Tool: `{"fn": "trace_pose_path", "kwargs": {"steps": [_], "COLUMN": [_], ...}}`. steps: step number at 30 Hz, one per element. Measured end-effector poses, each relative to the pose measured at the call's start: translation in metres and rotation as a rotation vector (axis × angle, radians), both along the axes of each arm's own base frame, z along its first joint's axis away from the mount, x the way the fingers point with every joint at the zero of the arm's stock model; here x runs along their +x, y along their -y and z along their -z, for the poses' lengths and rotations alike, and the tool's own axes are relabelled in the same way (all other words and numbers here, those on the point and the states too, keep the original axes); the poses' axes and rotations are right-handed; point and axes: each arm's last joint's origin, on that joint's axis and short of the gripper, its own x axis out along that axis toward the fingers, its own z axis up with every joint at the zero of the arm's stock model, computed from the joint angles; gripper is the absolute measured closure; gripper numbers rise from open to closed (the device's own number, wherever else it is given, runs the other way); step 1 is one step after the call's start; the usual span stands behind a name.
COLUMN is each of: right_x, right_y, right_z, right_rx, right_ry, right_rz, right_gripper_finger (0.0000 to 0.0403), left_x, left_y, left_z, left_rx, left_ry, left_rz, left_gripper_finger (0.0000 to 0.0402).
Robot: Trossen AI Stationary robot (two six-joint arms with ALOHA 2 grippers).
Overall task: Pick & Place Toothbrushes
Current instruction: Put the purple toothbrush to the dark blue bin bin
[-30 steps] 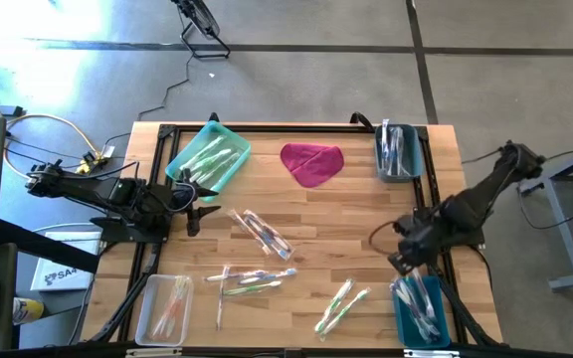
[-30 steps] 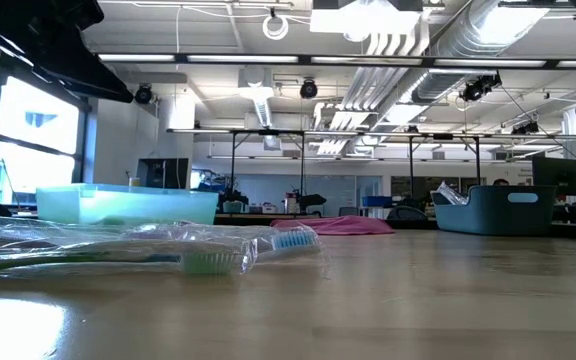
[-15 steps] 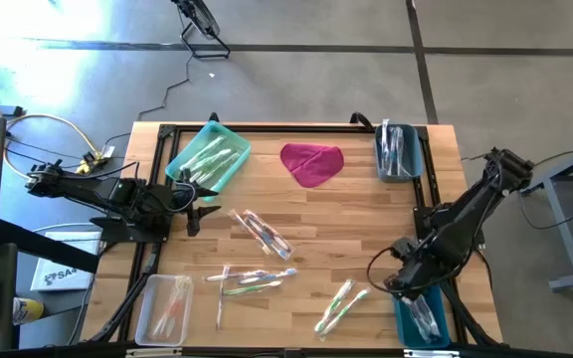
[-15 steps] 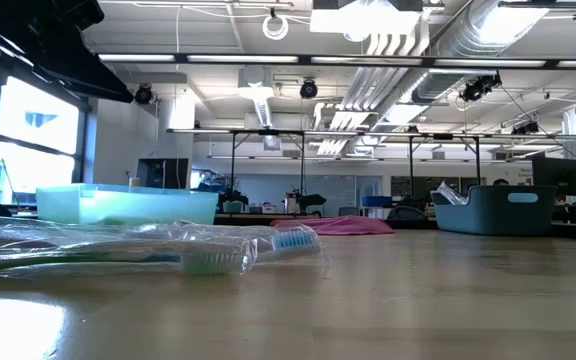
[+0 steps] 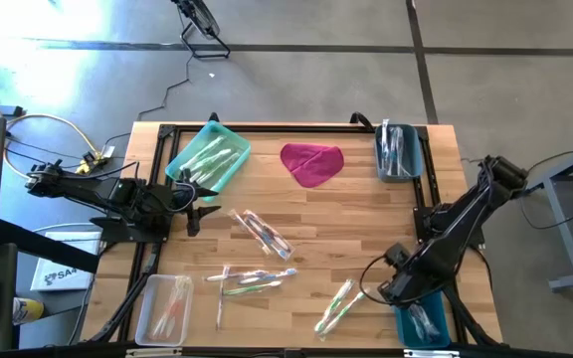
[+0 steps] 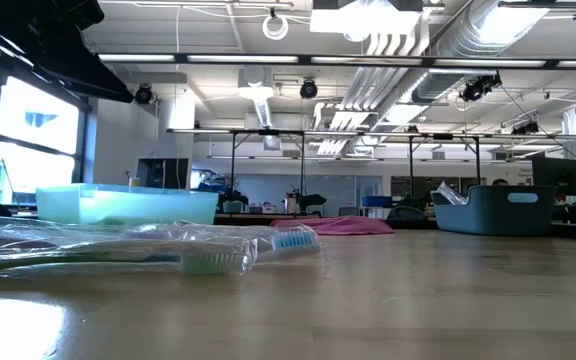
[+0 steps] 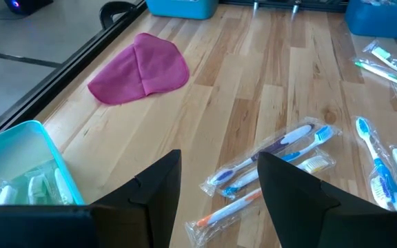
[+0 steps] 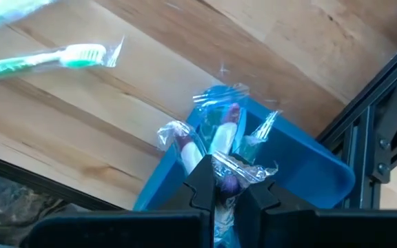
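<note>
Over the blue bin [image 5: 421, 323] at the surface's [image 5: 356, 214] near right corner, right end effector [image 8: 227, 180] is clenched on a wrapped toothbrush [image 8: 225, 138]; left end effector [image 7: 216, 186], released, waits by the teal tray [image 5: 208, 154], more toothbrushes [image 5: 259, 231] lying loose mid-surface.

Overhead and table-level views share the magenta cloth [image 5: 311, 163].

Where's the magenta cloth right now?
In the high view the magenta cloth lies flat at the table's far middle, between the teal tray on its left and the dark blue bin on its right.
</note>
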Motion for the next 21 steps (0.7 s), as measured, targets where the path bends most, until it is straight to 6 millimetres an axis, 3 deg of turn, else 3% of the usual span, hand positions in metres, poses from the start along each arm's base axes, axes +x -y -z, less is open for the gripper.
{"fn": "trace_pose_path", "kwargs": {"steps": [14,21], "right_x": [0.004,0.005], "right_y": [-0.008,-0.007], "right_z": [0.014,0.015], "right_rx": [-0.057,-0.082], "right_ry": [-0.017,0.005], "right_rz": [-0.017,-0.033], "right_gripper_finger": [0.0385,0.0321], "left_x": [0.0,0.0], "left_y": [0.0,0.0], "left_z": [0.0,0.0], "left_rx": [0.0,0.0], "left_ry": [0.0,0.0], "left_rz": [0.0,0.0], "left_gripper_finger": [0.0215,0.0215]}}
